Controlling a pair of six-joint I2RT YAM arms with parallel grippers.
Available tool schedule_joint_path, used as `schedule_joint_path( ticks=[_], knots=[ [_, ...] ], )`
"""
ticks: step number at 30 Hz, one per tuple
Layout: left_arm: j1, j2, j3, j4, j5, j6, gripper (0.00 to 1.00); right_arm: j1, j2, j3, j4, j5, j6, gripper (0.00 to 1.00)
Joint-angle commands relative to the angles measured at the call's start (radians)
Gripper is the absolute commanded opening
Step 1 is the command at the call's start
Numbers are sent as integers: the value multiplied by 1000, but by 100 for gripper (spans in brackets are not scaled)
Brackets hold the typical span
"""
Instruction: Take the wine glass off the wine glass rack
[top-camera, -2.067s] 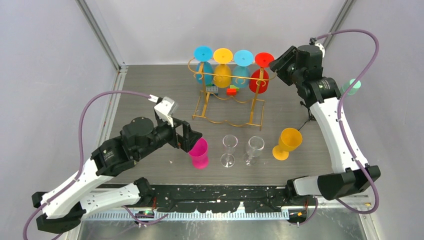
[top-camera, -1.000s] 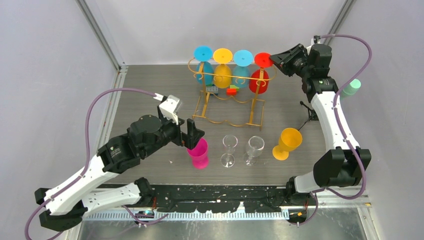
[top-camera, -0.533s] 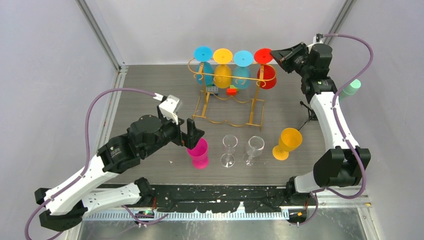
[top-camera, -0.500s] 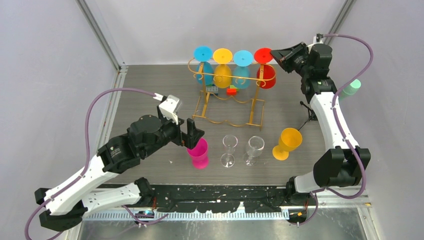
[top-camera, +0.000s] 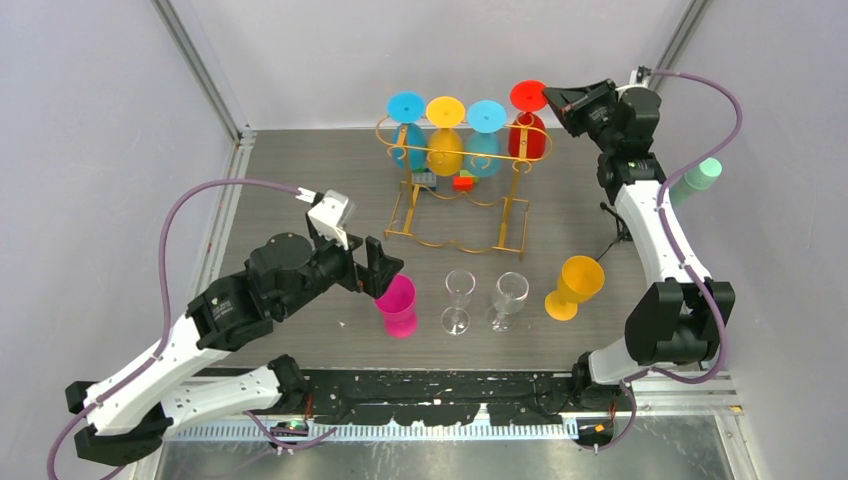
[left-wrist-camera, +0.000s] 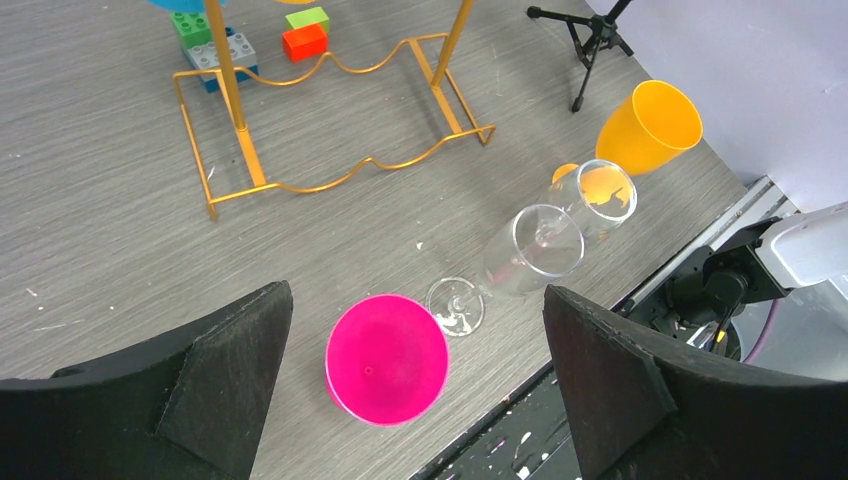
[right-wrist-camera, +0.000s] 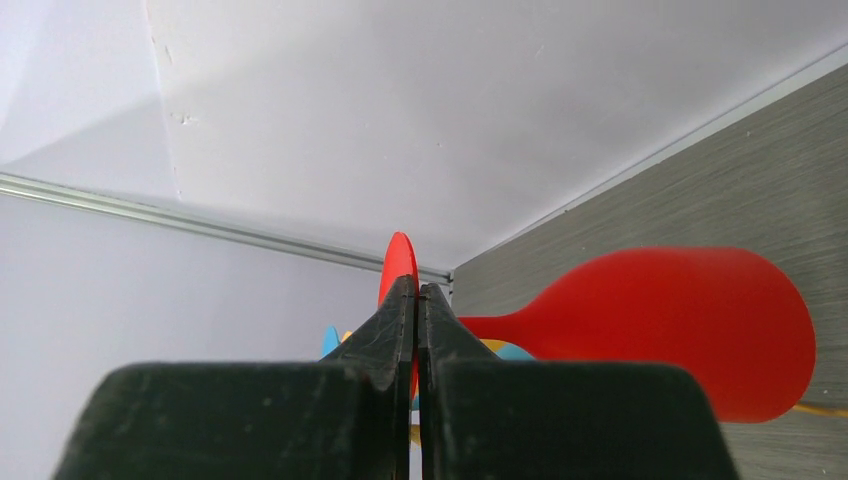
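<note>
The gold wire wine glass rack (top-camera: 405, 212) stands at the back of the table. At its right end hangs a red wine glass (top-camera: 527, 140), upside down. My right gripper (top-camera: 550, 97) is shut on the rim of that glass's round foot. The right wrist view shows the thin red foot (right-wrist-camera: 398, 258) pinched between the fingers of that same gripper (right-wrist-camera: 415, 288), with the red bowl (right-wrist-camera: 680, 320) off to the right. My left gripper (left-wrist-camera: 416, 300) stands wide open above a pink glass (left-wrist-camera: 387, 358) and holds nothing.
A blue (top-camera: 407, 108), a yellow (top-camera: 445, 110) and another blue glass (top-camera: 486, 113) hang on the rack. Two clear glasses (top-camera: 458, 290) (top-camera: 510, 293) and an orange one (top-camera: 577, 283) stand in front. Toy blocks (left-wrist-camera: 305, 30) lie under the rack, a small tripod (left-wrist-camera: 590, 30) stands to the right.
My right gripper has shut on the red glass's foot and raised it slightly. The bowl swung right, then back. The left arm hardly moved.
</note>
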Motion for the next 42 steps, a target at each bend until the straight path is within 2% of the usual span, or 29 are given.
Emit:
schedule_joint_path(
  ticks=[1, 9, 19, 24, 27, 31, 33, 36, 38, 42],
  knots=[
    [-2, -10, -9, 30, -24, -11, 100, -4, -6, 31, 113, 24, 17, 0],
    [-2, -10, -4, 26, -27, -15, 100, -7, -34, 62, 126, 57, -25, 0],
    [-2, -11, -16, 53, -37, -24, 100, -11, -248, 83, 72, 161, -183, 0],
    [-2, 2, -16, 74, -33, -48, 100, -11, -353, 79, 48, 110, -159, 0],
    [-2, 16, -15, 102, -15, -73, 100, -11, -421, 58, 43, 56, -91, 0],
    [17, 37, -53, 261, 94, -97, 100, -11, -518, 19, 43, -4, 9, 0],
    [72, 62, -61, 315, 166, -149, 100, -11, -564, -3, 38, -28, 61, 0],
    [231, 124, -56, 407, 420, -301, 100, -11, -630, -40, 18, -63, 134, 1],
    [321, 163, -74, 524, 575, -414, 100, -11, -667, -72, 14, -105, 193, 0],
    [398, 254, -103, 789, 755, -620, 100, -11, -721, -155, 88, -173, 347, 0]
  ],
)
